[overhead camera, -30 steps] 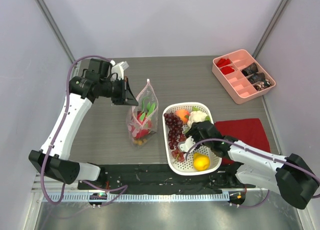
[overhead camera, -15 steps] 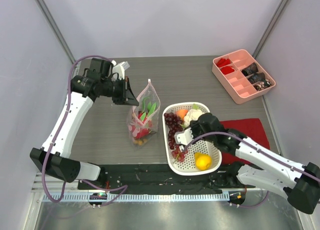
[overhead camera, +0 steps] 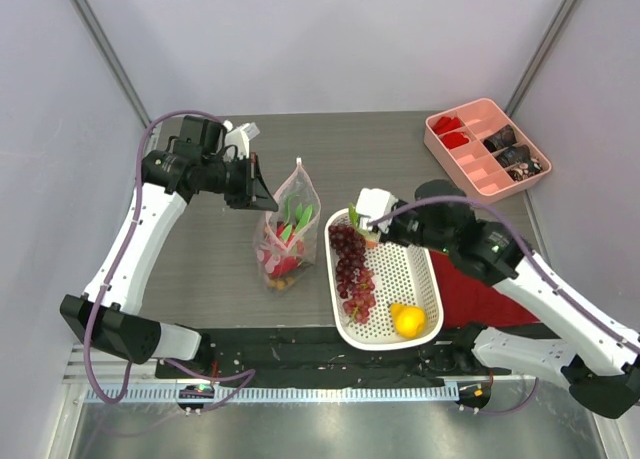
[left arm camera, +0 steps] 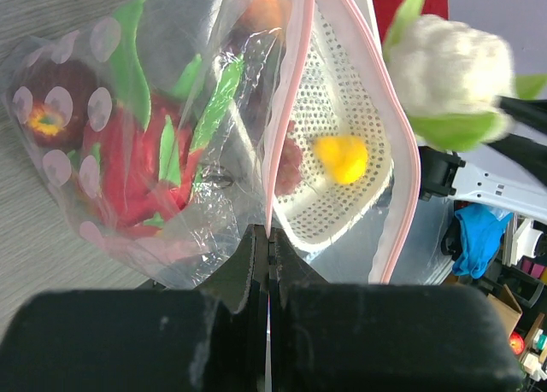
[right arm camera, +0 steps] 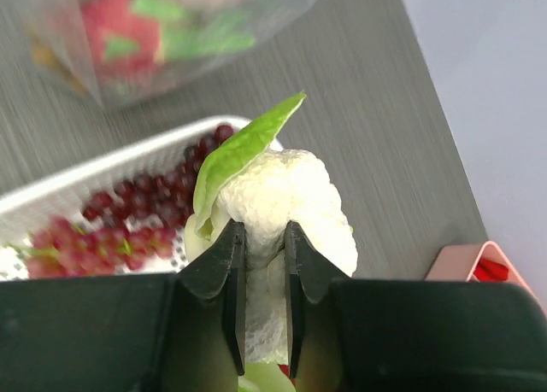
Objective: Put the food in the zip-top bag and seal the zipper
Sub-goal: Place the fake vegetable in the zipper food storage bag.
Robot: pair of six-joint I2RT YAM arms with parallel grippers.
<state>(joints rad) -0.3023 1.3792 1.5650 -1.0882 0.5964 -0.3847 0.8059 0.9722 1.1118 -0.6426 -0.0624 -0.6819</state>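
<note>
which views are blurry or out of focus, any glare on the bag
Top external: evenly lit, sharp throughout. Left wrist: bag fairly sharp with small glints, bulb behind it soft. Right wrist: bulb sharp in the right tool, bag beyond it blurred.

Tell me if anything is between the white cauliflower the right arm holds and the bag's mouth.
Nothing visible does. The cauliflower, clamped in the right gripper, hangs above the far end of the basket, beside the zip-top bag, whose mouth the left gripper holds open.

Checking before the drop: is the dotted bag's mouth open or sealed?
Open. The left gripper pinches one lip of the zip-top bag; the other lip bows away, leaving a gap.
</note>
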